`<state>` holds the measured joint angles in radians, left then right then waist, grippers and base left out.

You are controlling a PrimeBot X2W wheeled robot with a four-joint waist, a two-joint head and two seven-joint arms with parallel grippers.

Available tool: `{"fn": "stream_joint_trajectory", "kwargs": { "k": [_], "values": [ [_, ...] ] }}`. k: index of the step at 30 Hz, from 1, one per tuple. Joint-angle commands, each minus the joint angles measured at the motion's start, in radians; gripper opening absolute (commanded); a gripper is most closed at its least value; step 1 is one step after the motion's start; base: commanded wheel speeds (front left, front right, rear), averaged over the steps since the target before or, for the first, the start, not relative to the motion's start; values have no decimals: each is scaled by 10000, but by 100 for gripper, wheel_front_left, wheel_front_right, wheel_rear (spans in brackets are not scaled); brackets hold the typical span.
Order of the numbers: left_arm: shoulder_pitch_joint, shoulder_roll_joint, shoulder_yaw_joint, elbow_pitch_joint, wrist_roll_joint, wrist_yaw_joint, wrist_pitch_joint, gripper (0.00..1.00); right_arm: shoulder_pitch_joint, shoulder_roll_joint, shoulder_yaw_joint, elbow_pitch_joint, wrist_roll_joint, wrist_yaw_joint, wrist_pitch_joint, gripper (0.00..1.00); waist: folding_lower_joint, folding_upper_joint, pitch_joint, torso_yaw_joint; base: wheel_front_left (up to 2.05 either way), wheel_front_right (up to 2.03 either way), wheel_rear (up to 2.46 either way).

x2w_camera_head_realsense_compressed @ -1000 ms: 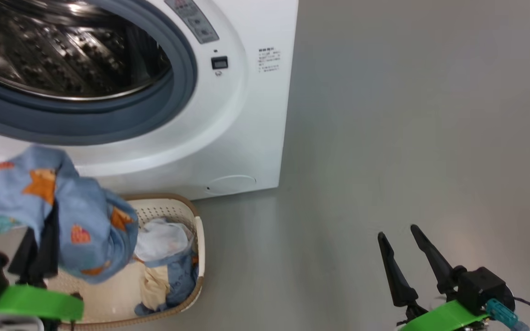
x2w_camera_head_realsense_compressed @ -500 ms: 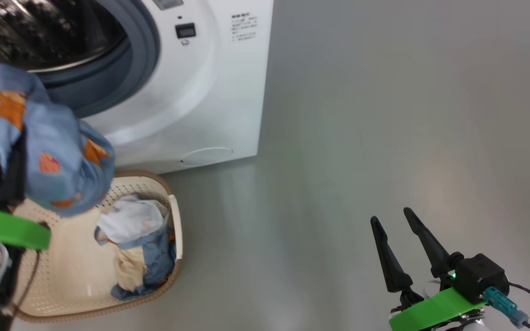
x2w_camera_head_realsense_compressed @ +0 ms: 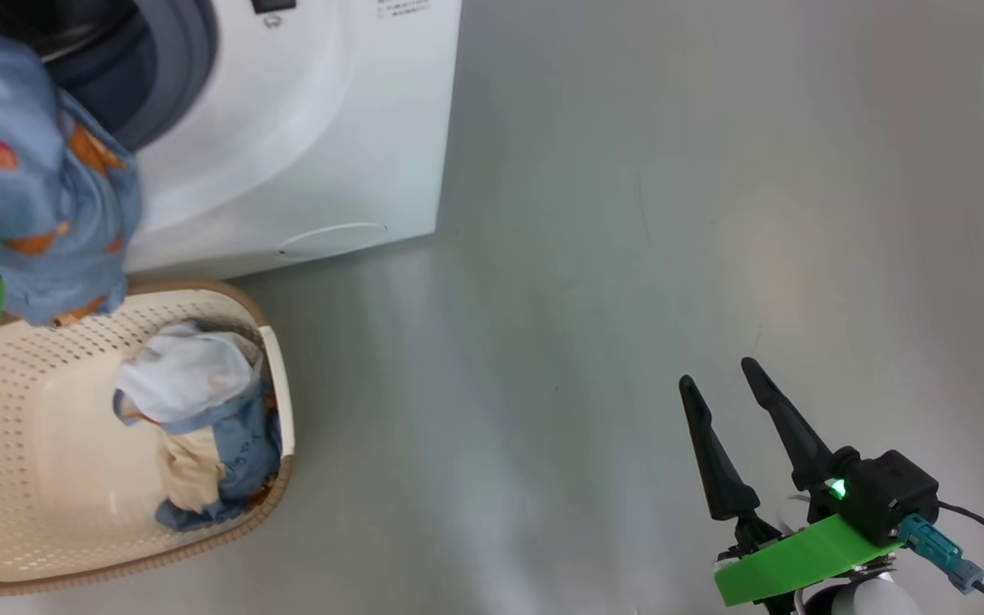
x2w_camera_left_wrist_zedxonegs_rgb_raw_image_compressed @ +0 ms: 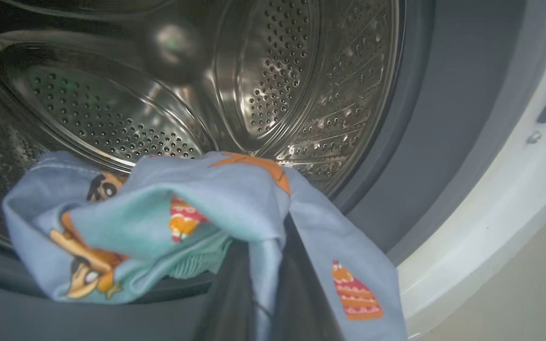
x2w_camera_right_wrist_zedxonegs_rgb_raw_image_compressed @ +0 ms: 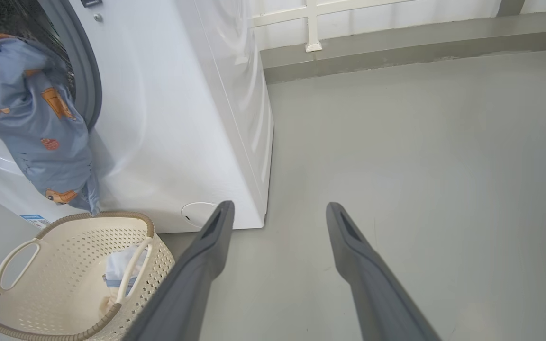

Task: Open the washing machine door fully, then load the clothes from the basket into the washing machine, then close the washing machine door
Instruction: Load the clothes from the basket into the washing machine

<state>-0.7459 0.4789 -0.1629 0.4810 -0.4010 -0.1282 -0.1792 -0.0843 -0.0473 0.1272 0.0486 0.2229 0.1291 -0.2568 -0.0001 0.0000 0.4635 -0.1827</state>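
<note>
**A:** Where is the left gripper (x2w_camera_left_wrist_zedxonegs_rgb_raw_image_compressed: 277,255)?

**B:** It is at the mouth of the washing machine (x2w_camera_head_realsense_compressed: 304,128). Its two dark fingers are pressed together on the blue garment (x2w_camera_left_wrist_zedxonegs_rgb_raw_image_compressed: 197,199) with the orange cartoon prints. Cloth folds over and between them, so the fingertips are hidden.

**A:** Is the garment inside?

**B:** Not quite. In the left wrist view it bunches in front of the lower edge of the steel drum (x2w_camera_left_wrist_zedxonegs_rgb_raw_image_compressed: 273,71). The grey-blue gasket (x2w_camera_left_wrist_zedxonegs_rgb_raw_image_compressed: 443,118) curves away to its right. In the right wrist view it hangs out of the opening and down the white front panel. Its lowest fold ends just above the far rim of the basket (x2w_camera_head_realsense_compressed: 31,461).

**A:** What does the basket hold?

**B:** It holds the rest of the clothes (x2w_camera_head_realsense_compressed: 193,410): a pale white-blue piece on top, with a cream one and more blue beneath. All of it is pushed against the end wall on the robot's right. The basket stands on the grey floor (x2w_camera_head_realsense_compressed: 671,171), close against the machine's front and left of the round flap (x2w_camera_head_realsense_compressed: 330,241).

**A:** And the right gripper (x2w_camera_head_realsense_compressed: 718,376)?

**B:** It sits low at the right of the head view, over the floor, well apart from machine and basket. Its jaws stand wide apart and grip nothing.
</note>
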Motion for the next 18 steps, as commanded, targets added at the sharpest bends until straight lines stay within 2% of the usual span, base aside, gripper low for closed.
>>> {"fn": "stream_joint_trajectory", "kwargs": {
  "k": [1, 18],
  "values": [
    [-630, 685, 148, 45, -134, -24, 93, 0, -143, -29, 319, -279, 126, 16, -49, 100, 1, 0, 355, -191, 0, 0, 0],
    [-3357, 1105, -1143, 1675, -826, -24, 715, 0, -200, -29, 662, -415, 283, 16, -49, 100, 1, 0, 1636, -489, 0, 0, 0]
  ]
}}
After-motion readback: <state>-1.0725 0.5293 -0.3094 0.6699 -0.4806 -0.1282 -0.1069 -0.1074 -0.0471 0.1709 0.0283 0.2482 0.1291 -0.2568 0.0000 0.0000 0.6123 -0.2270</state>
